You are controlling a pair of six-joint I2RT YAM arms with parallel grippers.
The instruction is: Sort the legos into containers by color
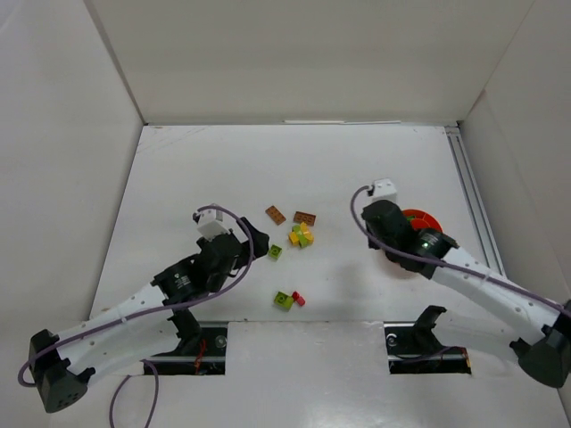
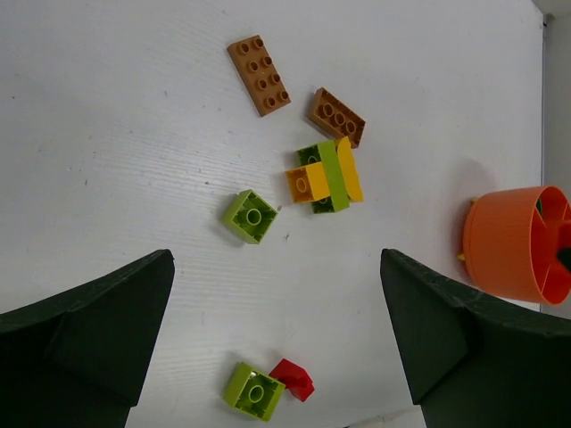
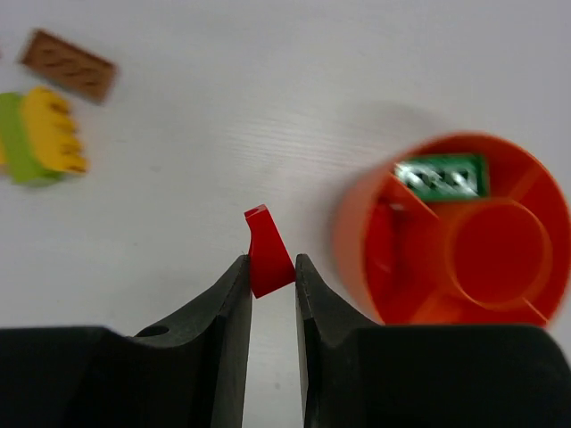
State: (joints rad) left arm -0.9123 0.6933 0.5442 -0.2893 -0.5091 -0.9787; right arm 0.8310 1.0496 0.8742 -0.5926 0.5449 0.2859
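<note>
The right wrist view alone shows us the grip. The right gripper (image 3: 272, 263) stands narrow, clamped on a red brick (image 3: 264, 239), with the orange bowl (image 3: 357, 234) just beside it at 3 o'clock. This view also shows a dark green brick (image 3: 442, 176) in the bowl's 12 o'clock compartment.

In the left wrist view, the left gripper (image 2: 275, 285) is spread wide and holds nothing. Below it lie the loose legos:
- a light brown brick (image 2: 260, 75) at 12 o'clock
- a darker brown brick (image 2: 336, 117)
- a yellow-and-lime cluster (image 2: 326, 176)
- a lime brick (image 2: 250, 216)
- another lime brick (image 2: 254, 390), just beside a second red brick (image 2: 293, 379)

In the top view, the left arm (image 1: 134, 308) reaches toward 1 o'clock. The right arm (image 1: 482, 276) reaches toward 10 o'clock, its wrist over the bowl.
</note>
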